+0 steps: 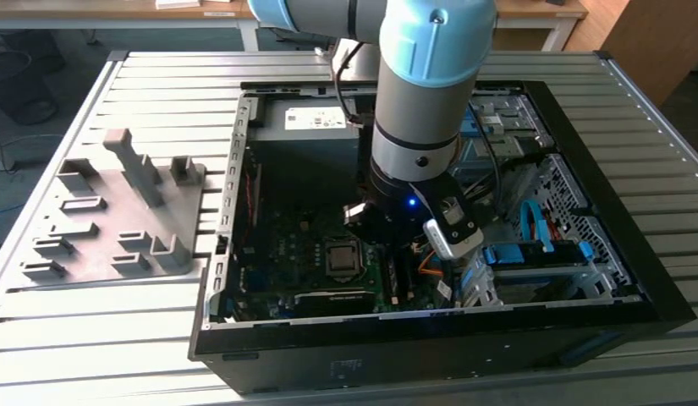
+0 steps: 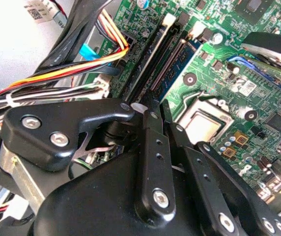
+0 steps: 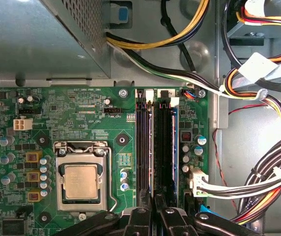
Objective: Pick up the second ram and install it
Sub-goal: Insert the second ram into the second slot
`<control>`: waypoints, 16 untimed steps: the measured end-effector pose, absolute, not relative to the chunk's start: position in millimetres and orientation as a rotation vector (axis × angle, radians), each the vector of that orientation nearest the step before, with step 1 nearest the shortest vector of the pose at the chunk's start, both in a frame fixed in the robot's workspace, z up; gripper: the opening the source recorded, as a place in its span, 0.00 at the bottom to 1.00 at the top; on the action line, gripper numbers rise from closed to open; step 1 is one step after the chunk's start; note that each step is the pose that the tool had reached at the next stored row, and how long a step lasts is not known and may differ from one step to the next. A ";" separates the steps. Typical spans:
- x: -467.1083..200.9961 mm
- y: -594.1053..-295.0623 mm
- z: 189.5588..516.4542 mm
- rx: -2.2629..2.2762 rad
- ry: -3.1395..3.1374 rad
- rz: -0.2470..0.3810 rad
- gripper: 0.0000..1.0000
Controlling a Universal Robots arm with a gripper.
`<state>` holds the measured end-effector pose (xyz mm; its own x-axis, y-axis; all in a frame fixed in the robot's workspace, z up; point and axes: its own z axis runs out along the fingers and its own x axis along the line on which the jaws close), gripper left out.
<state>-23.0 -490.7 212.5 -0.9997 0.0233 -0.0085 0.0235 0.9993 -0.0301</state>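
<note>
the arm reaches down into the open computer case (image 1: 619,279), which lies on a slatted metal table (image 1: 134,338). the gripper (image 1: 385,227) hangs low over the motherboard (image 3: 81,105), directly above the black memory slots (image 3: 142,142). in both wrist views its two fingers (image 2: 153,147) stand close together, almost parallel, right over the slot line; whether they are pressed shut or pinching something cannot be told, since the tips are hidden behind the finger links.

the second ram (image 3: 174,147) appears as a thin blue edge standing upright in the slot row just ahead of the fingertips, on the side toward the cable bundle (image 3: 273,177). in the second wrist view the same blue strip (image 2: 180,73) runs along the outer slot, just beyond the finger ends. contact between fingers and the stick is not visible.

the processor socket (image 3: 80,179) lies beside the gripper, on the side of the slots away from the cables. a grey fixture tray (image 1: 123,220) sits on the table, well apart from the gripper, toward the exterior view's left.
</note>
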 end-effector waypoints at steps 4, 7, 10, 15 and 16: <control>-23.0 -490.7 213.3 0.037 3.133 -0.047 0.14; -23.0 -490.7 213.8 0.037 3.133 -0.047 0.14; -23.0 -490.7 213.9 0.037 3.133 -0.044 0.14; -23.0 -490.7 213.5 0.037 3.133 -0.034 0.14; -23.0 -490.7 213.3 0.037 3.133 -0.032 0.14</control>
